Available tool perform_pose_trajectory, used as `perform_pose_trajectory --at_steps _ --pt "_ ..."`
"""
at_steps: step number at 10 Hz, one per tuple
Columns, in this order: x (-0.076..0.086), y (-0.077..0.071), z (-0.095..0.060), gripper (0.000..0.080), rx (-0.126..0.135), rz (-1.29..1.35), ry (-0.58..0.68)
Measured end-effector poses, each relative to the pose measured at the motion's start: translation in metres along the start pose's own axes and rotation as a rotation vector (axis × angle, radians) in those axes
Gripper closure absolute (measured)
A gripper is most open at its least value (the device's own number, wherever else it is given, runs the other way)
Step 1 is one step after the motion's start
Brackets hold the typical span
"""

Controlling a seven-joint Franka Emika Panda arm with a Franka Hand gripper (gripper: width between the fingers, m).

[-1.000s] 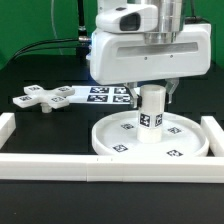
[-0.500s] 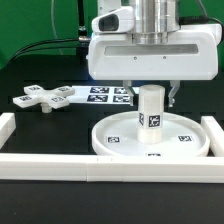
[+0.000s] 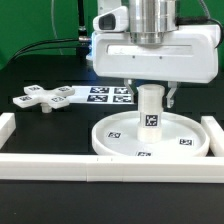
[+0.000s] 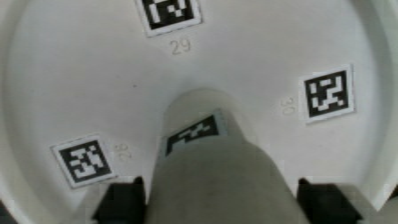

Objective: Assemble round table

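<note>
The white rimmed disc (image 3: 105,143) lies flat near the front rail. The short cylinder leg (image 3: 150,110) stands upright on its central hub. My gripper (image 3: 150,97) is right above it, with a finger on each side of the leg's upper part, shut on it. In the wrist view the leg (image 4: 214,160) fills the gap between the dark fingers (image 4: 121,200), and the disc (image 4: 107,80) with its tags lies below. The cross-shaped foot (image 3: 40,98) lies on the black table at the exterior view's left, apart from the gripper.
The marker board (image 3: 100,93) lies flat behind the disc, between it and the foot. Long white border rails run along the front (image 3: 60,165), the left (image 3: 8,128) and the right (image 3: 214,135). Cables hang at the back.
My gripper has turned about its vertical axis while staying on the leg. The tags on the leg and on the disc have shifted round with it. The foot has not moved.
</note>
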State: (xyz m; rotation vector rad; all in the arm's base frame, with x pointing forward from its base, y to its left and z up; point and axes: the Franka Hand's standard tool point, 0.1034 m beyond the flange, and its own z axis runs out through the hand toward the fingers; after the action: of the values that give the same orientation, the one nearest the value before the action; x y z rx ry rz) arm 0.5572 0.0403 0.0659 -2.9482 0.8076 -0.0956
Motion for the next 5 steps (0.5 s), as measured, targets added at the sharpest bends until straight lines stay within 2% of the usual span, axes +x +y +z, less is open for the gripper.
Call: perform_pose_trajectory --at_steps 1,2,3,4,5 --pt "-0.001 0.0 0.001 0.0378 -0.001 -0.004 -0.001" --pt "-0.001 0.0 0.001 0.0196 -0.001 -0.005 -0.002" --pt "-0.002 0.0 0.0 0.0196 -0.006 -0.075 -0.007" --pt "-0.005 0.001 -0.007 0.0159 -0.005 -0.193 -0.01" --pt "-0.007 0.012 -0.011 0.0152 0.0 -0.314 -0.016"
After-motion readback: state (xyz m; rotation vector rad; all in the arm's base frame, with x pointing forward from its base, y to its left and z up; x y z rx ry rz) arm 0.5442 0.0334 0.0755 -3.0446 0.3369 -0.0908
